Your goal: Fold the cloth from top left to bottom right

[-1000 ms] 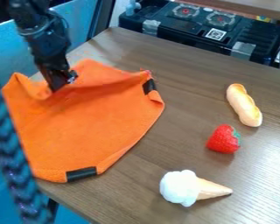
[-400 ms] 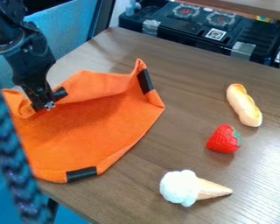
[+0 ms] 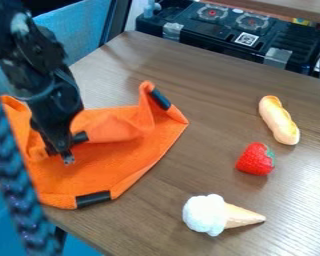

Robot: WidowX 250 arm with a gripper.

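Observation:
The black gripper (image 3: 68, 156) hangs low over the middle of the orange cloth (image 3: 112, 167), shut on the cloth's upper edge, which is drawn down beneath and around it. The cloth lies on the left part of the table. Its upper part is bunched and partly folded over, with a raised ridge at the upper right beside a black corner patch. Another black patch lies flat at the bottom edge. The arm covers part of the cloth's upper left.
Right of the cloth, on the wooden table (image 3: 209, 100), are a toy bread (image 3: 279, 120), a strawberry (image 3: 256, 159) and an ice cream cone (image 3: 220, 215). A braided dark cord (image 3: 14, 185) crosses the left foreground. A black toy stove (image 3: 236, 35) stands behind the table.
The gripper has moved down toward the cloth's bottom edge, pulling the top edge along. The cloth's upper right has first risen, then leaned over and sunk. The toys have stayed put.

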